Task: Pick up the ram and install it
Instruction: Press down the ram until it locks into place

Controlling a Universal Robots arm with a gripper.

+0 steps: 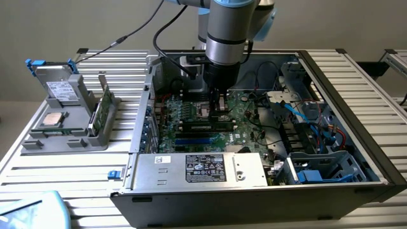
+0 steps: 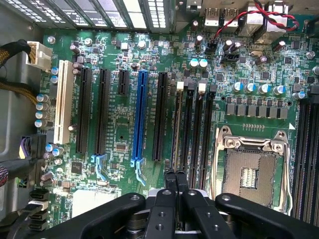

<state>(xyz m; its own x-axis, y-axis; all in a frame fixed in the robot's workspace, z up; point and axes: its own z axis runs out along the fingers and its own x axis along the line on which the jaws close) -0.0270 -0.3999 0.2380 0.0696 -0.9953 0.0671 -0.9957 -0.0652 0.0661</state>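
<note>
Fingers (image 2: 170, 183) pinched close around the ram (image 2: 177, 130).

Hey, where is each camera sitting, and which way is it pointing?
Exterior view: off the arm and raised, it looks down into the open computer case; the arm and the gripper come down into the case.
Wrist view: on the wrist, it looks along the gripper onto the motherboard; the gripper's black body shows.
Shared: the motherboard, its blue slot and the gripper.
</note>
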